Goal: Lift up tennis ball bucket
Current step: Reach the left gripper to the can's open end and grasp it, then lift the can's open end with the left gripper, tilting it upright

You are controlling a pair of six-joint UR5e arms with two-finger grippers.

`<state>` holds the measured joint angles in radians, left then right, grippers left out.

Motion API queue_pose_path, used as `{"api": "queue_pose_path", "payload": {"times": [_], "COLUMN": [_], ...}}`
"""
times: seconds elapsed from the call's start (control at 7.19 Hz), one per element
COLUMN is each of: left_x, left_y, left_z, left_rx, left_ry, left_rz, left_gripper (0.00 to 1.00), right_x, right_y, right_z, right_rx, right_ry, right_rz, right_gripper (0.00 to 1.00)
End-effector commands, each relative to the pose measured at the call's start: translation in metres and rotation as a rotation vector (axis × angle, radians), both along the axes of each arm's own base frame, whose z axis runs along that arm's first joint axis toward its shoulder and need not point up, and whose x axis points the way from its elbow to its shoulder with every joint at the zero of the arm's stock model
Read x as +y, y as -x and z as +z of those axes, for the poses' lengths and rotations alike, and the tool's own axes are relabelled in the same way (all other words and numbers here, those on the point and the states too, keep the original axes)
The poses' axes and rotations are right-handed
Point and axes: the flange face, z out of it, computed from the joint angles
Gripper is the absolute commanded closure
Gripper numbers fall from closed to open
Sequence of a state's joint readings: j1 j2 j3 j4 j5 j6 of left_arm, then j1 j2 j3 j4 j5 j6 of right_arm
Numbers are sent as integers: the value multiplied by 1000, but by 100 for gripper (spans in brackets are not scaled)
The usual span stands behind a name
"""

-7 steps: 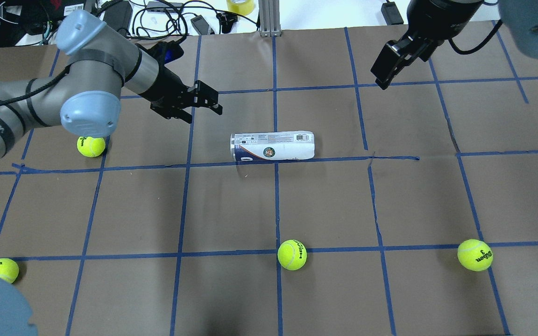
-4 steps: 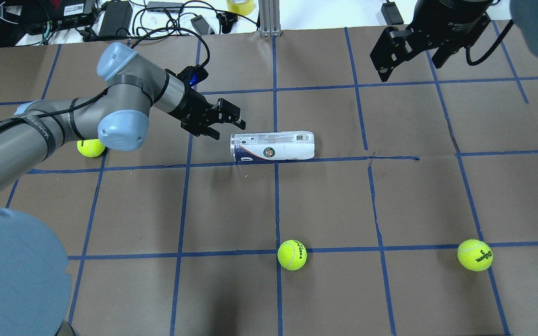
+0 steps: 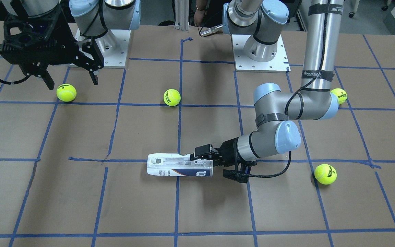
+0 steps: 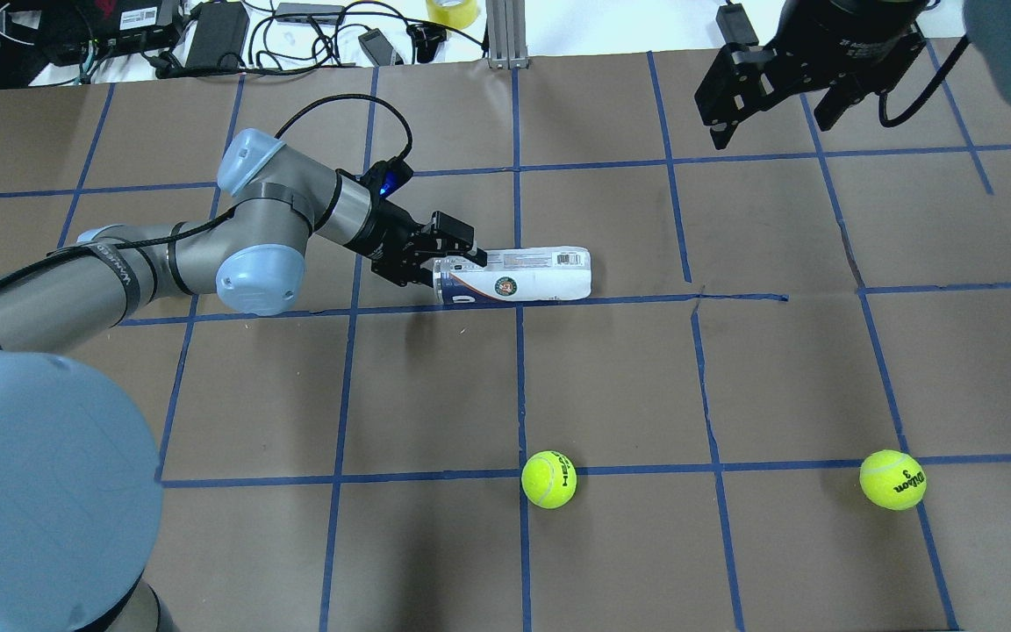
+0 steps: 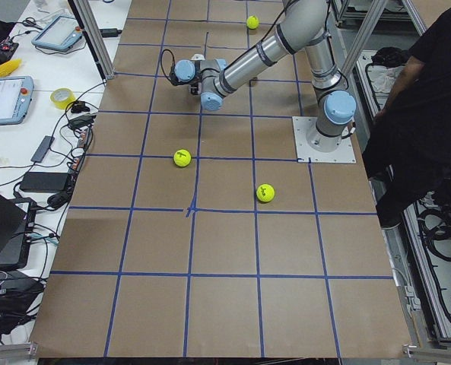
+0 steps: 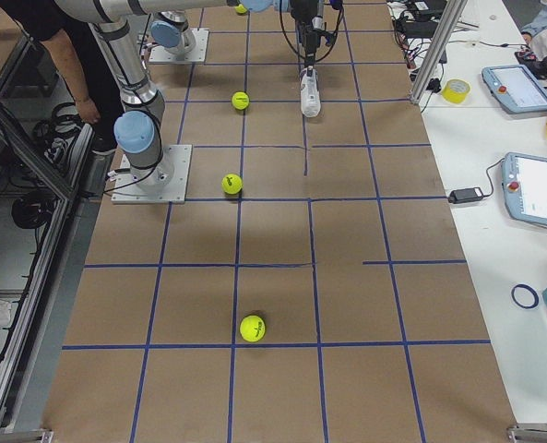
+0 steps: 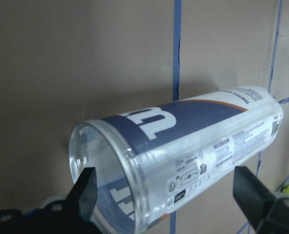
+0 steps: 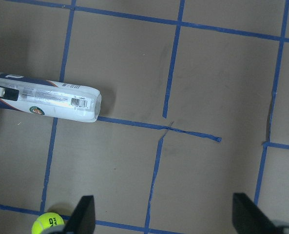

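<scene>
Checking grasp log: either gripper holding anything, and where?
Nothing held. Left gripper open, straddling the tennis ball bucket's open end; right gripper open, empty.

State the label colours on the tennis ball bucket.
The tennis ball bucket label is white and navy; best in the left wrist view.

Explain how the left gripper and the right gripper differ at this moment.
The left gripper sits low, fingers either side of the open end of the lying tennis ball bucket; the right gripper hangs high, far from it. The left gripper points along the table; the right points down. Both are open, holding nothing.
</scene>
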<state>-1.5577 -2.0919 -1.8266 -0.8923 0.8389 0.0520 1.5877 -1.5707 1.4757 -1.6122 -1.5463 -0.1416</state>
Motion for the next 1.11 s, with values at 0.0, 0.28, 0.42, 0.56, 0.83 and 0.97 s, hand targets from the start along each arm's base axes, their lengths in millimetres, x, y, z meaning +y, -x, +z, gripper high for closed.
{"api": "queue_pose_path", "payload": {"times": [0.0,0.28,0.42,0.56,0.83,0.97], "left_x": [0,-15,-21,-28,-36,-47], "left_y": [2,2,3,6,6,4], "left_z": [2,25,37,63,100,135], "left_rx": [-3,8,14,10,-22,-43], "left_ry": [-27,-21,-74,-96,-137,-117], "left_rz": [33,71,130,204,333,383], "left_gripper": [78,100,100,100,100,100], "right_x": [0,1,1,2,2,4], "right_y": [0,1,1,1,1,1], "right_z": [0,0,0,1,2,5], "right_rx": [0,4,3,4,4,4], "right_ry": [2,-3,-2,-3,-2,3], "right_rz": [-2,-4,-5,-6,-6,-9], "right_gripper": [0,0,0,0,0,0]}}
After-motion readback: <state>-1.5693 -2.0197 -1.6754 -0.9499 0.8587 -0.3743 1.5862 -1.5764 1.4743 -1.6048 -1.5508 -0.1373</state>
